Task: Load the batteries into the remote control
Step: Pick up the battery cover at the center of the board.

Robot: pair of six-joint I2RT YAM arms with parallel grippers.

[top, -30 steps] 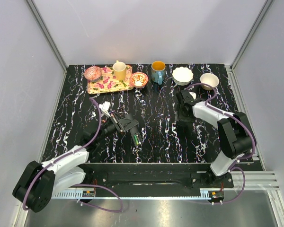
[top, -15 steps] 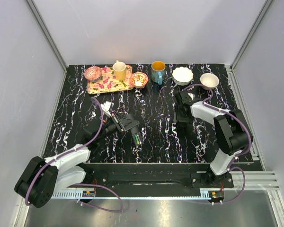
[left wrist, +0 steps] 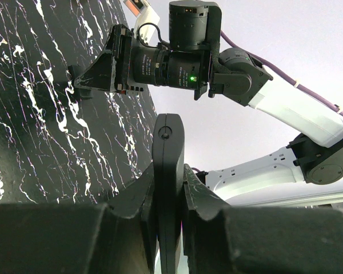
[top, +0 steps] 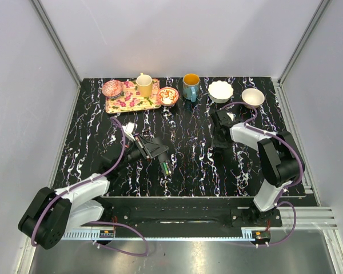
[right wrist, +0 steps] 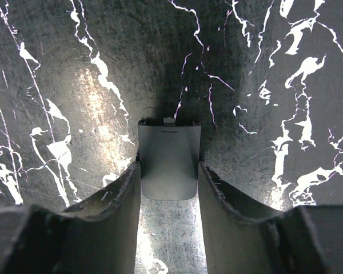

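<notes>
Grey cover (right wrist: 169,154) sat pinched once my right end effector (right wrist: 169,171) narrowed onto it; my left end effector (left wrist: 168,171) held the remote (left wrist: 167,137), so capping seemed next.

Our white-and-black left arm (top: 83,193) and matching right arm (top: 247,135) have chunky round joints and thin purple cables (top: 124,145) looping alongside.
</notes>
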